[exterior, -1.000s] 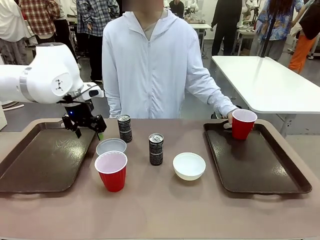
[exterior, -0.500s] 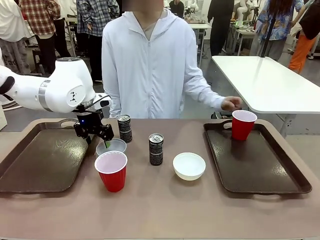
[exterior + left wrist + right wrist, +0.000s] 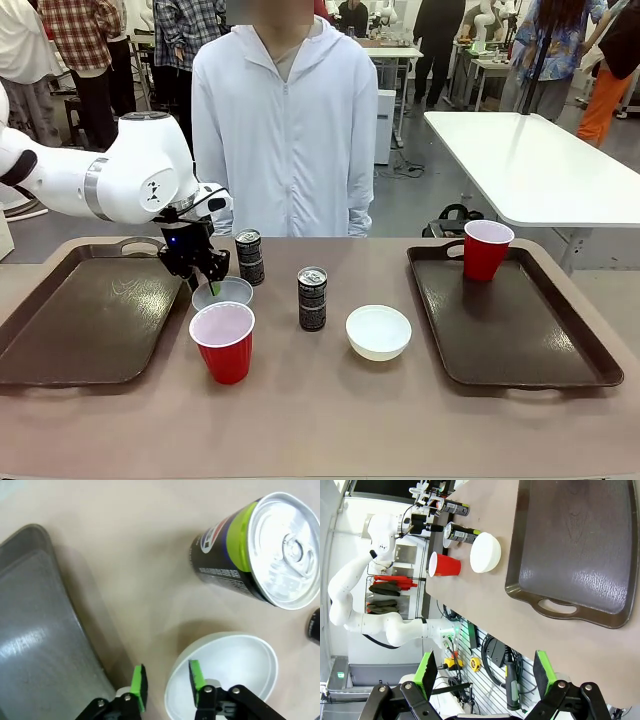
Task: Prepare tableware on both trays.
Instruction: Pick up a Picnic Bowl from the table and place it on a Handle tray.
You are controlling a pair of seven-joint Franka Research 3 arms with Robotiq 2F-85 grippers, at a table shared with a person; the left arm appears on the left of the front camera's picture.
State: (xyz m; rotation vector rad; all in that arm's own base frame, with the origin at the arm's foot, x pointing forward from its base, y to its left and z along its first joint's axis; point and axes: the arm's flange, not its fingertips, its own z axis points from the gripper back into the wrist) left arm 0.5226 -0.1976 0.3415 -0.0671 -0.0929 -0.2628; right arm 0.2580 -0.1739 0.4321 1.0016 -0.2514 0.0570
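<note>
White bowl point(image 3: 235, 667) rim sits between the left end effector's point(image 3: 167, 679) jaws.

A robotics lab in an open hall: a white robot arm point(image 3: 130, 180) is mounted at a brown desk point(image 3: 320, 420), with a white table point(image 3: 530, 170) and standing people point(image 3: 80, 40) on the grey floor behind.

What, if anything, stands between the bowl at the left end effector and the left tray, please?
Nothing visible does: only a bare strip lies between the bowl and the left tray. The red cup stands nearer the camera, off that path.
</note>
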